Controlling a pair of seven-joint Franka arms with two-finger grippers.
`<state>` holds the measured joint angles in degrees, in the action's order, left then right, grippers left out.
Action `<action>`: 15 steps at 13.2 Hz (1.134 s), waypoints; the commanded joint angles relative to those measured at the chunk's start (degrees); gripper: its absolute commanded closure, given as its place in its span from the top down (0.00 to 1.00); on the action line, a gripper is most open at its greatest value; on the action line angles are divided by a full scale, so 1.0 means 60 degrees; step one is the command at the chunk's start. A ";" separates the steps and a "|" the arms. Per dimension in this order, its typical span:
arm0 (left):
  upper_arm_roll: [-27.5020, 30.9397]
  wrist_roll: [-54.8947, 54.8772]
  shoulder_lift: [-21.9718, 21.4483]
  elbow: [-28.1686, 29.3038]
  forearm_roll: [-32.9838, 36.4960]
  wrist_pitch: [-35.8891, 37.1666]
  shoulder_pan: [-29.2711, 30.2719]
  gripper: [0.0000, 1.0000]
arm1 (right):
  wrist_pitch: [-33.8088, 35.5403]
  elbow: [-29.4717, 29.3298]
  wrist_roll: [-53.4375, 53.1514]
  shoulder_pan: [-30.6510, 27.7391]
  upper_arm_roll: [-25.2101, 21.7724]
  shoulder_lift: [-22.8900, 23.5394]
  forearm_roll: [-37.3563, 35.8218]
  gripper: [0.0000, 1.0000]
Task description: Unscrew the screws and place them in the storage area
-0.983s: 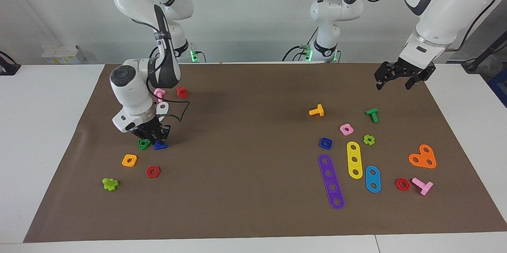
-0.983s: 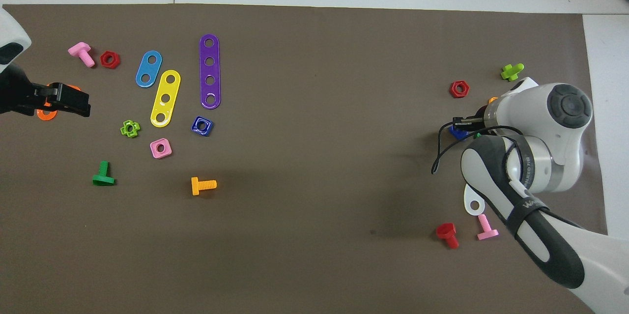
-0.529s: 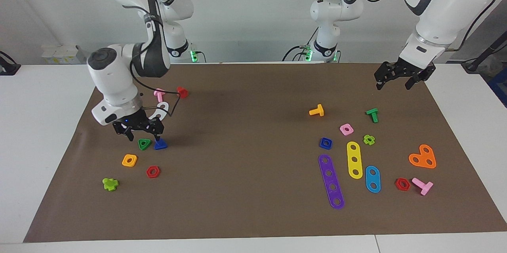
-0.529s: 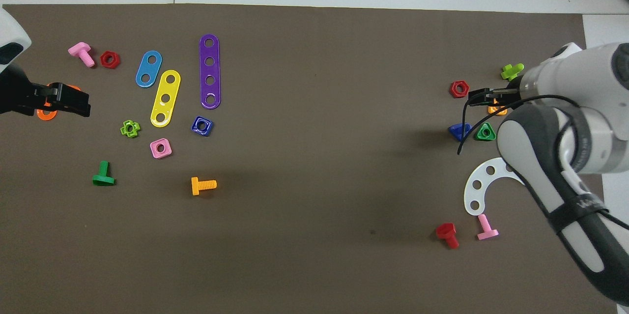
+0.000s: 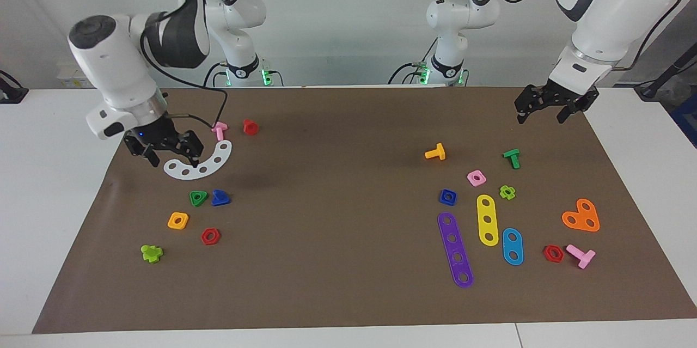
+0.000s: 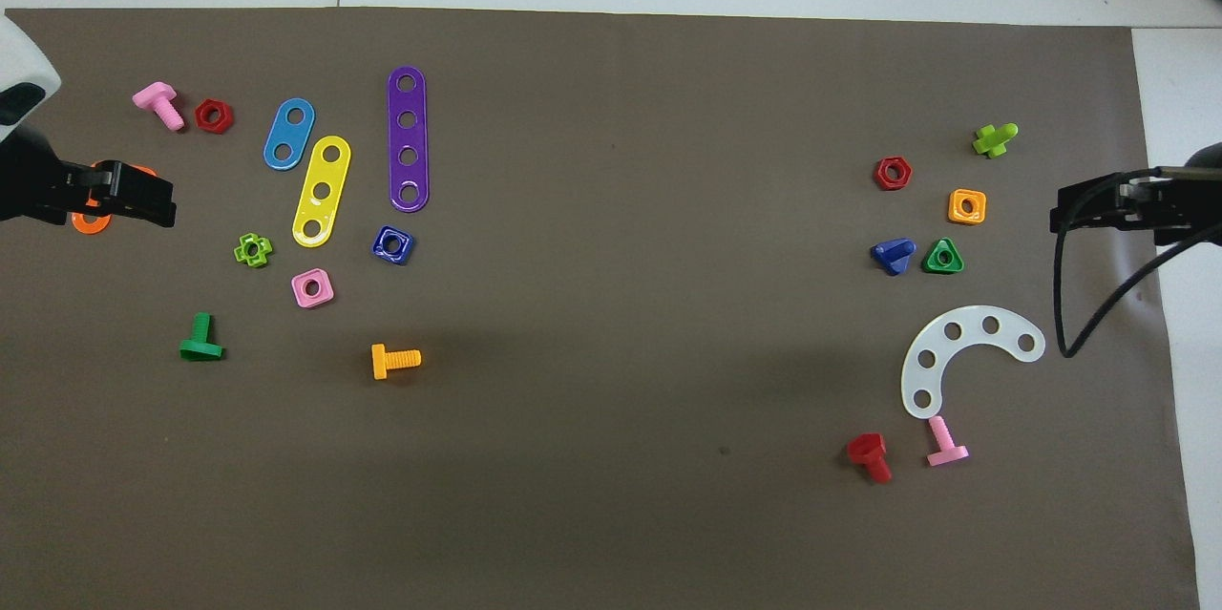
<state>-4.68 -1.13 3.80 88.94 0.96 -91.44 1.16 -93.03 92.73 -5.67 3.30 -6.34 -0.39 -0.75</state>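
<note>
The dark-blue bolt (image 5: 220,197) (image 6: 894,255) lies loose on the brown mat, beside a green triangular nut (image 5: 198,197) (image 6: 943,257), toward the right arm's end. Its dark-blue square nut (image 5: 447,196) (image 6: 392,244) lies apart among the coloured strips at the left arm's end. The storage area (image 5: 256,228) is bare, unmarked mat around these clusters. My right gripper (image 5: 171,156) (image 6: 1074,207) hangs open and empty over the mat's edge by the white curved strip (image 5: 202,165). My left gripper (image 5: 542,114) (image 6: 129,199) waits open in the air over an orange plate (image 6: 88,221).
Around the blue bolt lie an orange square nut (image 6: 966,205), a red hex nut (image 6: 892,173), a lime bolt (image 6: 993,139), a red bolt (image 6: 871,455) and a pink bolt (image 6: 945,443). Purple (image 6: 408,138), yellow (image 6: 322,191) and blue (image 6: 288,134) strips lie by the square nut.
My right gripper opened, left the blue bolt on the mat beside the green nut, then rose and drew back toward the right arm's end of the mat. The left arm has not moved.
</note>
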 commanded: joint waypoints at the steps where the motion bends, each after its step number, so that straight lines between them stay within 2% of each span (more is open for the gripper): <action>1: 0.0062 0.0086 -0.0266 0.0279 -0.0131 0.0006 -0.0018 1.00 | 0.0899 -0.0718 -0.0256 -0.0052 0.0104 -0.0137 -0.0182 1.00; 15: 0.0062 0.0086 -0.0266 0.0279 -0.0131 0.0006 -0.0018 1.00 | 0.1150 -0.0528 -0.0007 0.0079 0.0177 -0.0316 -0.0285 1.00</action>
<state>-4.68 -1.13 3.80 88.94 0.96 -91.44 1.16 -86.57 89.30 -6.11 3.91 -5.59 -1.79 -1.66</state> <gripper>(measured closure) 0.000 0.000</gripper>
